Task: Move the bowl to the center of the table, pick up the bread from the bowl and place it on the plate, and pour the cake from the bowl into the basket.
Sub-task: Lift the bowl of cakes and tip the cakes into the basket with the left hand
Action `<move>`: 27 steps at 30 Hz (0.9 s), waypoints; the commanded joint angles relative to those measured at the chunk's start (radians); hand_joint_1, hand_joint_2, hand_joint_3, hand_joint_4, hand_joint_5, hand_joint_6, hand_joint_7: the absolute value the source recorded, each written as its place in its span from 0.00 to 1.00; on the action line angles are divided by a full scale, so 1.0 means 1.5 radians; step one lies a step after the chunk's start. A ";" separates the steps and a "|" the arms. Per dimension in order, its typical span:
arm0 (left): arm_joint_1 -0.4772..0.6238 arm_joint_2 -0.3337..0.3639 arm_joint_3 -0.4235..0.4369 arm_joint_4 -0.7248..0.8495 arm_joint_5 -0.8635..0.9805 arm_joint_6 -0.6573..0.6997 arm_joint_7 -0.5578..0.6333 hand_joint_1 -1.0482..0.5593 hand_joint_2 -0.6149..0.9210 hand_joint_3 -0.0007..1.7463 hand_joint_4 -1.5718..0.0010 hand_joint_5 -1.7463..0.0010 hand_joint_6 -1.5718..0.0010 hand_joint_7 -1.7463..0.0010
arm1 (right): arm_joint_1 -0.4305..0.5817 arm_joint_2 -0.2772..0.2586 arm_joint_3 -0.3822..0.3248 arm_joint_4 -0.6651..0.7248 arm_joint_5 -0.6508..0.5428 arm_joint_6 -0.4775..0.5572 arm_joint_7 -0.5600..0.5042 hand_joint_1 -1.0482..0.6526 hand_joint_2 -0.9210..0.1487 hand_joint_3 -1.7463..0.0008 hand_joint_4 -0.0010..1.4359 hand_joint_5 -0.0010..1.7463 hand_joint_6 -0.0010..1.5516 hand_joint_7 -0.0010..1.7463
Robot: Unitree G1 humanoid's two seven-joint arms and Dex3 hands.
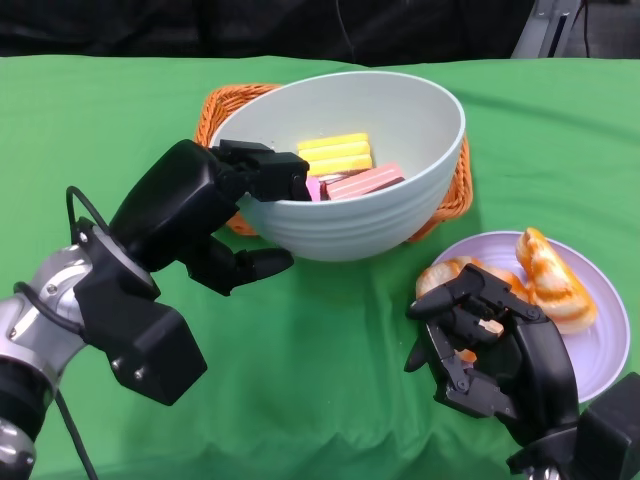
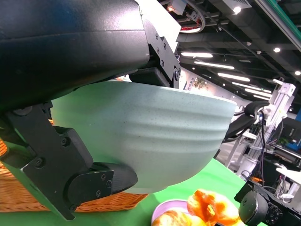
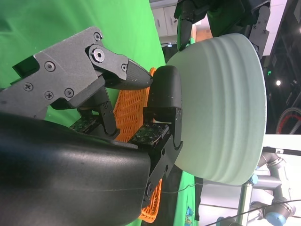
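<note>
Stiff, smooth bowl (image 1: 365, 175), likely slippery: pinched at rim by left hand (image 1: 205, 205); right hand (image 1: 490, 345) half-curled, empty.

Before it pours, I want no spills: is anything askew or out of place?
The bowl is tilted, held at its rim by the left hand, partly over the basket. The cake pieces remain inside; nothing spilled.
</note>
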 commanded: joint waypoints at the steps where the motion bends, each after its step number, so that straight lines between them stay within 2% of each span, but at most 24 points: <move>1: -0.020 0.003 0.016 0.003 0.002 -0.021 0.025 0.56 0.77 0.62 0.53 0.04 0.53 0.20 | 0.003 -0.008 0.000 0.003 -0.007 -0.012 -0.003 0.53 0.28 0.49 0.52 0.89 0.45 0.73; 27: -0.031 0.003 0.017 0.018 0.031 -0.032 0.048 0.56 0.80 0.56 0.54 0.02 0.54 0.21 | -0.003 -0.007 -0.001 0.019 0.004 -0.023 0.001 0.54 0.31 0.46 0.52 0.89 0.44 0.74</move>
